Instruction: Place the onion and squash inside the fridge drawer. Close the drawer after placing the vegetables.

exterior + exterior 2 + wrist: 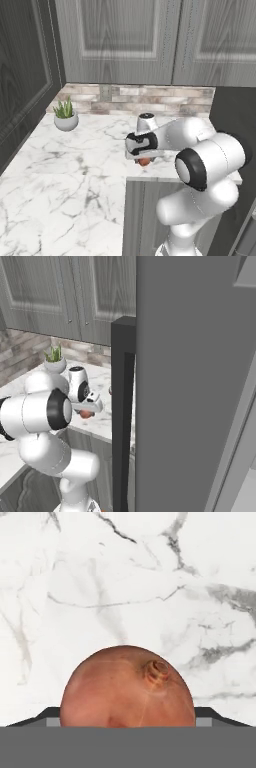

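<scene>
The onion (127,687), a smooth reddish-orange ball with a small stem knob, rests on the white marble counter (75,165). My gripper (127,719) points straight down over it, and its dark fingertips (42,718) press against the onion's left and right sides. From the base, the onion (144,161) peeks out under the hand near the counter's front edge, and again as a small patch of onion (86,414) under the gripper (88,408). The squash and the fridge drawer are out of view.
A small potted plant (65,116) stands at the back left of the counter by the brick backsplash. A tall grey fridge panel (190,381) with a dark edge (122,406) rises close on the right. Grey cabinets hang above.
</scene>
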{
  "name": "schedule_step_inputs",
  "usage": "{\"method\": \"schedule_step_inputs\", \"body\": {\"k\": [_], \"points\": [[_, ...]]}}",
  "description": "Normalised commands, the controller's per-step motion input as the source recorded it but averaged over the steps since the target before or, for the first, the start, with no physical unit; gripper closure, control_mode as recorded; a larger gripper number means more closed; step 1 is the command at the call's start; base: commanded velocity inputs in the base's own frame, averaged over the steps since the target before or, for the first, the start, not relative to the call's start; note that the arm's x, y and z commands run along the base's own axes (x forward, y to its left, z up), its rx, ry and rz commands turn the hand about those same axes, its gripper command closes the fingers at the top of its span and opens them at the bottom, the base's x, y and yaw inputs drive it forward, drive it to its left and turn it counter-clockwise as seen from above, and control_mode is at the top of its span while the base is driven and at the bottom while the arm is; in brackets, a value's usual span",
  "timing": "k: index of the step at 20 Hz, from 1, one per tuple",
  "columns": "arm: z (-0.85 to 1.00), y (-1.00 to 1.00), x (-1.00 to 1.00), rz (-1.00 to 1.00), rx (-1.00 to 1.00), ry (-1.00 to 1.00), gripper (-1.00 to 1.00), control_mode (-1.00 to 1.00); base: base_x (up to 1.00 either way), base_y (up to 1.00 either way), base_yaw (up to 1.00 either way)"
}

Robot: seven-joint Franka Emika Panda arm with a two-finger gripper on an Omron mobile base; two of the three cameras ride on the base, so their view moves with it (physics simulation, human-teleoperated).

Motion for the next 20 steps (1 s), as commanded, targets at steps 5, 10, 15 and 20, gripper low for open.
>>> {"method": "schedule_step_inputs", "body": {"k": [5,10,15,20], "points": [[1.00,-0.01,-0.93,0.00,-0.02,-0.10,1.00,-1.00,0.00,0.00,0.00],[1.00,-0.14,-0.99,0.00,0.00,-0.04,1.00,-1.00,0.00,0.00,0.00],[0.69,-0.43,-0.95,0.00,0.00,0.00,1.00,-1.00,0.00,0.00,0.00],[0.10,-0.46,-0.91,0.00,0.00,0.00,1.00,-1.00,0.00,0.00,0.00]]}}
